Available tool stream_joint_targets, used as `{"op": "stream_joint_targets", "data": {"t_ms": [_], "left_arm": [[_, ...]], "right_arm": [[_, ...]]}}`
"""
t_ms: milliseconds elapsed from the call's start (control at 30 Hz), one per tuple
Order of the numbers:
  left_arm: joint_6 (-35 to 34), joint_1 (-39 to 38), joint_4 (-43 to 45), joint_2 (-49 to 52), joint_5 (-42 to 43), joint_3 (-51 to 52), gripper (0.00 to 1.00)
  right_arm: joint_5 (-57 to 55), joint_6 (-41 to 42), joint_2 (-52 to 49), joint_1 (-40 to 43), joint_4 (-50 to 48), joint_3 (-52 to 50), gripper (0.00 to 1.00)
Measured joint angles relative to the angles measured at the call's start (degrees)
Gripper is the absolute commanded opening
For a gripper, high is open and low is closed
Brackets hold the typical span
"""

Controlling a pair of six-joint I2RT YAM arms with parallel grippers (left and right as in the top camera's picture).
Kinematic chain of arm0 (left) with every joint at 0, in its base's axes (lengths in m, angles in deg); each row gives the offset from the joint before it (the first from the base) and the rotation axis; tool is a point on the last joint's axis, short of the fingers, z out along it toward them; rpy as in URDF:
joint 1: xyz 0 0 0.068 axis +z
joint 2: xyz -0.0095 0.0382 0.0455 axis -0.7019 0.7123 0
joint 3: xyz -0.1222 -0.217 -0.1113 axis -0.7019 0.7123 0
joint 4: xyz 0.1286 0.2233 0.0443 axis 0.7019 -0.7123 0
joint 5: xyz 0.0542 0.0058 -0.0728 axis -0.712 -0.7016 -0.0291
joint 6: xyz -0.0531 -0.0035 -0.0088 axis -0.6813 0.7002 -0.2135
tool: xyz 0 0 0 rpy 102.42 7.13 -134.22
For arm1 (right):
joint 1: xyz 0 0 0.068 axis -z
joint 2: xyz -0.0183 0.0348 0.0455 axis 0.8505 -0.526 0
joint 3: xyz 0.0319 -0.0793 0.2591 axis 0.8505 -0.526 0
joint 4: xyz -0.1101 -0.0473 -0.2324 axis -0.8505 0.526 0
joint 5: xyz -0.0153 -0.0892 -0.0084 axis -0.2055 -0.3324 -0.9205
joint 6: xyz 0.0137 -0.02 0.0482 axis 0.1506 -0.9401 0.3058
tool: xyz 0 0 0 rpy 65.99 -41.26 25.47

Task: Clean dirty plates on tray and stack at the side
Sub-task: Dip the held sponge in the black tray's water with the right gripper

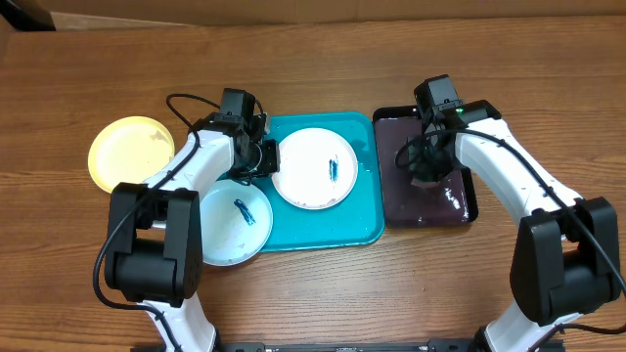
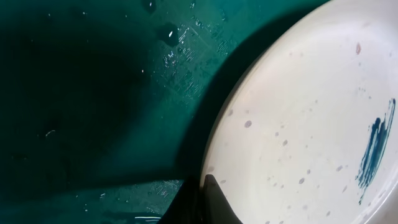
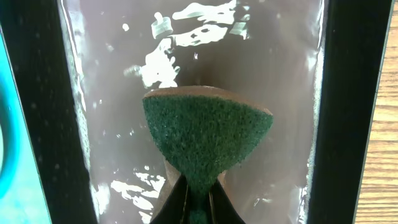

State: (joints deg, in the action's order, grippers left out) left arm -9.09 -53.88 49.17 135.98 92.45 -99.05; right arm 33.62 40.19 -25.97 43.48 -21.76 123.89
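Observation:
On the turquoise tray (image 1: 333,230) lies a white plate (image 1: 313,168) with a blue smear. My left gripper (image 1: 262,156) is shut on that plate's left rim; in the left wrist view its fingertips (image 2: 202,183) pinch the edge of the white plate (image 2: 298,124) over the wet tray (image 2: 93,93). Another white plate (image 1: 233,223), also smeared, straddles the tray's front left corner. A yellow plate (image 1: 130,152) sits on the table to the left. My right gripper (image 1: 427,171) is shut on a green sponge (image 3: 208,134) over the black tray.
The black tray (image 1: 411,205) with a wet purple inside stands just right of the turquoise tray. In the right wrist view its black rim (image 3: 348,112) flanks the sponge on both sides. Bare wooden table surrounds both trays.

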Motion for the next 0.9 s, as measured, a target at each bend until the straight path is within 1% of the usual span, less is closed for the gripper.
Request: {"op": "stream_joint_targets", "data": {"t_ms": [167, 333, 633, 900], "left_arm": [[-0.9, 0.0, -0.2, 0.0, 0.0, 0.0, 0.04], [-2.0, 0.0, -0.5, 0.0, 0.0, 0.0, 0.04], [-3.4, 0.1, -0.9, 0.0, 0.0, 0.0, 0.04], [-4.5, 1.8, -1.2, 0.0, 0.2, 0.0, 0.04]], "right_arm": [[0.0, -2.8, 0.0, 0.0, 2.2, 0.0, 0.04], [0.0, -3.9, 0.0, 0.0, 3.3, 0.0, 0.04], [0.0, -4.3, 0.0, 0.0, 2.6, 0.0, 0.04], [0.0, -3.7, 0.0, 0.0, 2.6, 0.0, 0.04]]}}
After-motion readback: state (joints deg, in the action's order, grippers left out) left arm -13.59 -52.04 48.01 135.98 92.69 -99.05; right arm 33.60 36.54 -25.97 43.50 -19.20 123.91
